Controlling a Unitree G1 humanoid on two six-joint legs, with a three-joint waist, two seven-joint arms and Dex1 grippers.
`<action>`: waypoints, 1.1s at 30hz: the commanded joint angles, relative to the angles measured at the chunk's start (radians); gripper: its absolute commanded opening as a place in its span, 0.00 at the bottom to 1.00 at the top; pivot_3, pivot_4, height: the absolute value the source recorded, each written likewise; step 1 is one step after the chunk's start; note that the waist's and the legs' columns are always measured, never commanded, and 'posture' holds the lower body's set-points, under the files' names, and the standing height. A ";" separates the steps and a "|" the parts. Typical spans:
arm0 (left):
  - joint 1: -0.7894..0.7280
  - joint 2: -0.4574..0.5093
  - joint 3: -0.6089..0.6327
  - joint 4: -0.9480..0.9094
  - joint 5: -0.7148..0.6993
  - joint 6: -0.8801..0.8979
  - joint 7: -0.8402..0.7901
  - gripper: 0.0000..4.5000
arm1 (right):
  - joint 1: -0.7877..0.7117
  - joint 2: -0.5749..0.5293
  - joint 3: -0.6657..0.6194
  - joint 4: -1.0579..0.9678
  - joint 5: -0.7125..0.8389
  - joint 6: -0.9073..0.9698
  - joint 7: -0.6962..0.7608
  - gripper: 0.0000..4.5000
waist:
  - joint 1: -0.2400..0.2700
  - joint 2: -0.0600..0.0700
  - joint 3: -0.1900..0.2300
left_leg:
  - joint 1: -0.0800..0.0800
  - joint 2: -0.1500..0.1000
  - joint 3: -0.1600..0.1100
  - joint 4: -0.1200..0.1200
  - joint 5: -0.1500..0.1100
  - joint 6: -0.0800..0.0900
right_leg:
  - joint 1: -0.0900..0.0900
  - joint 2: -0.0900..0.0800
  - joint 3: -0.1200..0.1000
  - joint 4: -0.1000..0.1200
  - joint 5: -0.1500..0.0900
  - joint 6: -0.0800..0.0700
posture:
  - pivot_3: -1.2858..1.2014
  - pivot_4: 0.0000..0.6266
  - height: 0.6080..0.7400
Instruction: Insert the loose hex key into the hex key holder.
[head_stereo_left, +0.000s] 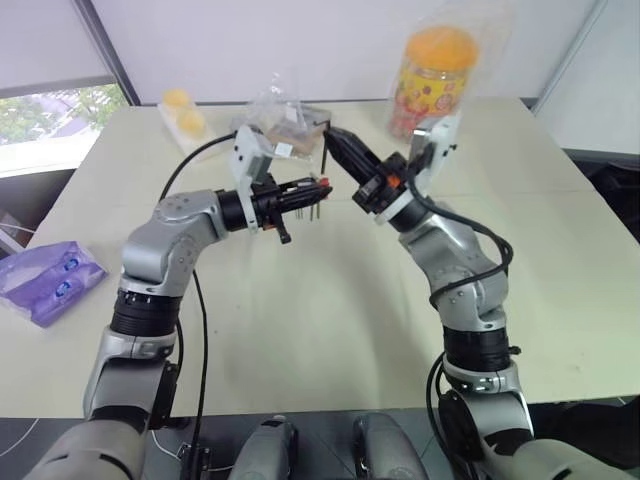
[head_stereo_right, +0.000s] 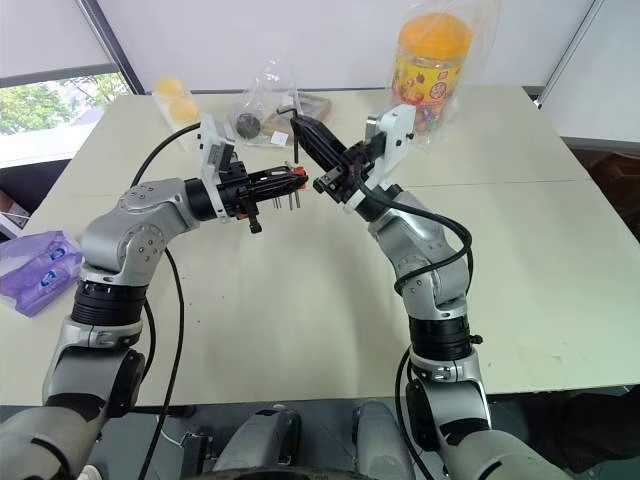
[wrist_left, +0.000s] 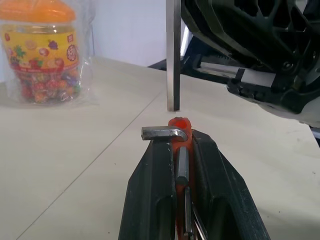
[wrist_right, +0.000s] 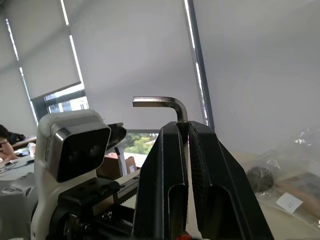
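The hex key holder, a small red-orange block with short dark keys in it, is held above the table with my left gripper shut on it. My right gripper is shut on the loose hex key, gripping it near the bend. The key's long shaft hangs straight down. Its lower end stands just above the holder's top, with a small gap between them. In the left wrist view the right gripper's dark body shows close beside the shaft.
At the table's far side stand a candy jar with an orange lid in a clear bag, a clear bag of small parts and a packet of yellow items. A purple packet lies at the table's left edge.
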 joint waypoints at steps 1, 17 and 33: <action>-0.030 -0.001 0.014 -0.015 -0.001 -0.026 0.002 0.00 | 0.002 -0.002 0.011 -0.055 0.014 0.002 0.003 0.01 | 0.000 0.000 0.000 | 0.000 0.000 0.000 0.000 0.000 0.000 | 0.000 0.000 0.000 0.000 0.000 0.000 | 0.52 0.24 1.00; -0.024 -0.009 0.013 -0.023 -0.001 -0.028 0.005 0.00 | -0.022 -0.007 -0.010 -0.022 -0.003 -0.038 -0.015 0.01 | 0.001 0.000 0.000 | 0.000 0.000 0.000 0.000 0.000 0.000 | 0.000 0.000 0.000 0.000 0.000 0.000 | 0.52 0.24 1.00; -0.026 -0.012 0.018 -0.015 -0.003 -0.036 0.013 0.00 | 0.006 -0.005 0.017 -0.028 -0.005 -0.043 -0.005 0.01 | 0.001 0.000 0.000 | 0.000 0.000 0.000 0.000 0.000 0.000 | 0.000 0.000 0.000 0.000 0.000 0.000 | 0.52 0.24 1.00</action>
